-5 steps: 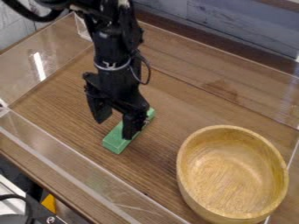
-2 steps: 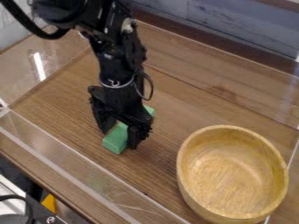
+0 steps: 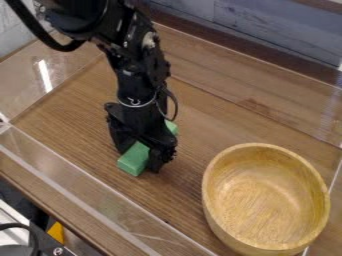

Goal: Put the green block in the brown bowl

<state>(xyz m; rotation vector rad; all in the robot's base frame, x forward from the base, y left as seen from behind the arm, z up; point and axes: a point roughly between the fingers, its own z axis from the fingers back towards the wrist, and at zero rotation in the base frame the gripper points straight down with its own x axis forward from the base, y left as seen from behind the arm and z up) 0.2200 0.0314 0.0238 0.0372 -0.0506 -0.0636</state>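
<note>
lowered since the earlier frame, the hand (image 3: 140,152) now sits right down at the green block (image 3: 132,159), where a second ago it hung a bit above it with the fingers clear of the wood. the arm has also leaned in slightly toward the lower part of the view. block looks to be in about the same spot as before, no shift i can make out.

hand state: fingers spread wide, pointing straight down, standing on either side of the block. not pinching it yet as far as i can tell; the black fingers cover most of the block, so actual contact can't be confirmed. only the near left end of the block and a sliver behind the hand show.

green block: flat on the wooden tabletop (image 3: 227,90), left of centre, under the hand. brown bowl (image 3: 266,198): lower right, upright, nothing inside it, well apart from the block.

progress: early. approach and descent look done, hand is in grasp position. grasp not made, block not lifted, nothing carried, bowl holds nothing. left to do, by my read: close on the block, lift, move toward the lower right over the bowl, release inside the rim. clear plastic walls (image 3: 80,200) ring the workspace, not in the way of that path.
</note>
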